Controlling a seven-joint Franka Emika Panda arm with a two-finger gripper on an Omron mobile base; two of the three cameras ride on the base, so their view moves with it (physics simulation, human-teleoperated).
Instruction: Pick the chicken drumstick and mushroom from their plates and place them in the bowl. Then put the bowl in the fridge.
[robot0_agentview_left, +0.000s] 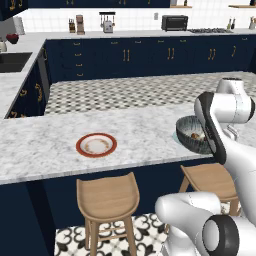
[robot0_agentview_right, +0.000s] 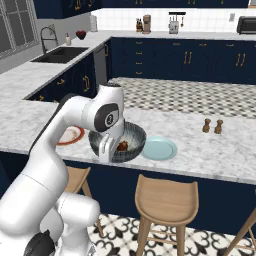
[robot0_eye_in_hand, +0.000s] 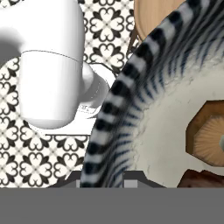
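Observation:
My gripper (robot0_agentview_right: 104, 152) is shut on the near rim of the dark-grey striped bowl (robot0_agentview_right: 131, 136), which hangs tilted at the counter's front edge. Patterned floor shows below the rim in the hand view. Inside the bowl (robot0_eye_in_hand: 131, 109) lie the tan mushroom (robot0_eye_in_hand: 211, 136) and the reddish-brown chicken drumstick (robot0_eye_in_hand: 202, 179); the drumstick (robot0_agentview_right: 122, 146) is also seen from the right base view. Left of the bowl (robot0_agentview_left: 191, 133) sits the red-rimmed plate (robot0_agentview_left: 96, 145), bare. The pale blue plate (robot0_agentview_right: 159, 148) lies just right of the bowl. The fridge is out of view.
Wooden stools (robot0_agentview_left: 106, 199) (robot0_agentview_right: 167, 199) stand under the marble counter's (robot0_agentview_left: 45, 145) front edge. Two small brown shakers (robot0_agentview_right: 212, 125) stand on the counter to the right. A sink (robot0_agentview_right: 61, 54) is set in the far left counter.

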